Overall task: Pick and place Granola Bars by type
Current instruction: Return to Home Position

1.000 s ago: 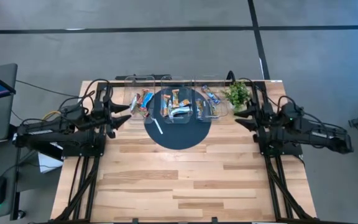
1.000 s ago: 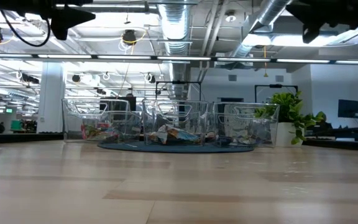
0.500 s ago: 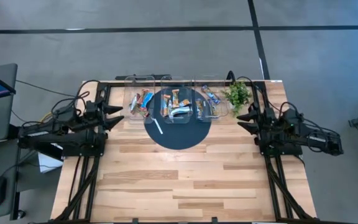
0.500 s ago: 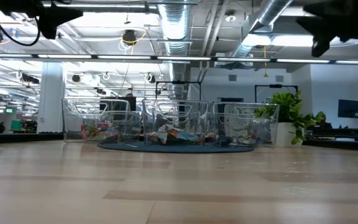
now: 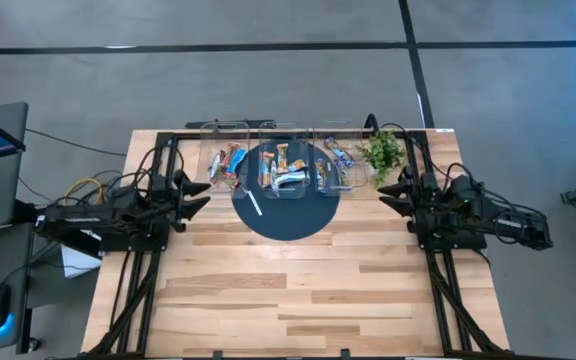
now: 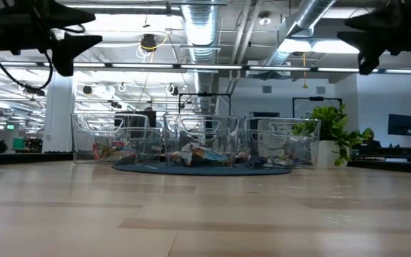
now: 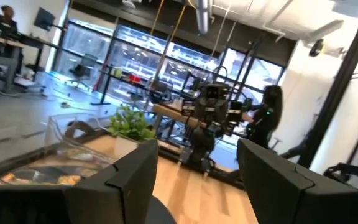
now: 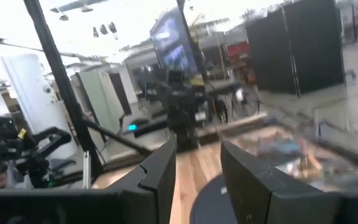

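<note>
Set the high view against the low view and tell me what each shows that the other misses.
Only the high view: the thin white stick on the dark mat. Only the low view: the ceiling ducts overhead. Both: the three transparent bins holding granola bars, and the plant.
</note>
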You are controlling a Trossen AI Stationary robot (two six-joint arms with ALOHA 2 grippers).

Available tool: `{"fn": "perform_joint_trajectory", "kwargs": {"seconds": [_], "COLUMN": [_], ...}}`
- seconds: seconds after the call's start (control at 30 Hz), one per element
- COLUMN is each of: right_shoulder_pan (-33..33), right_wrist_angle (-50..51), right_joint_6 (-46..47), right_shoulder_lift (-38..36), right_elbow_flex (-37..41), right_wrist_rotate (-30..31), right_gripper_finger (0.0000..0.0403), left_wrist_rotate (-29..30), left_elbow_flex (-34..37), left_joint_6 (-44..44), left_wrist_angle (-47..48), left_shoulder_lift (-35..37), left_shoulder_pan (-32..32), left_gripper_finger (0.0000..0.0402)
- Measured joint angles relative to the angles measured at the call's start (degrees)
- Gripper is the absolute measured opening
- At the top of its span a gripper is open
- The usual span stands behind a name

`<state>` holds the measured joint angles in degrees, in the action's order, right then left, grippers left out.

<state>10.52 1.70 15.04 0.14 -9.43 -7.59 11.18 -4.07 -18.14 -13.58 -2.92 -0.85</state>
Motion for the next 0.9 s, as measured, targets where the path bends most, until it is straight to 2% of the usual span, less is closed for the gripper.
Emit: {"fn": "perform_joint_trajectory", "kwargs": {"seconds": [0.13, 0.3, 0.43, 0.57, 0.63, 0.73, 0.9], "right_shoulder_pan": [0.0, -0.02, 0.0, -0.02, -0.02, -0.02, -0.02], "right_wrist_angle": [2.57, 1.94, 3.01, 6.98, 11.4, 17.76, 8.98], "right_joint_6": [2.5, 2.08, 1.62, 2.21, 3.66, 5.95, 5.44], "right_shoulder_lift": [0.0, 0.0, 0.0, 0.0, 0.0, 0.0, -0.02], "right_elbow_flex": [0.02, 0.02, 0.02, 0.0, 0.0, 0.15, 2.53], "right_wrist_rotate": [-0.3, -1.51, -1.49, -1.47, -1.47, -1.32, -1.3], "right_gripper_finger": [0.0121, 0.0121, 0.0121, 0.0121, 0.0121, 0.0121, 0.0121], "left_wrist_rotate": [0.89, 6.11, 9.65, 11.19, 10.96, 7.28, 5.21], "left_elbow_flex": [2.18, 3.47, 3.47, 3.49, 3.49, 3.51, 3.54], "left_joint_6": [-0.56, -0.58, -1.38, -6.08, -8.44, -8.98, -7.77], "left_wrist_angle": [-0.61, -1.67, 1.6, 5.25, 6.47, 7.66, 7.6], "left_shoulder_lift": [2.5, 2.56, 2.69, 2.66, 2.66, 2.66, 2.66], "left_shoulder_pan": [2.39, 5.43, 6.28, 6.29, 6.3, 6.3, 6.3], "left_gripper_finger": [0.0213, 0.0213, 0.0213, 0.0213, 0.0213, 0.0213, 0.0213]}}
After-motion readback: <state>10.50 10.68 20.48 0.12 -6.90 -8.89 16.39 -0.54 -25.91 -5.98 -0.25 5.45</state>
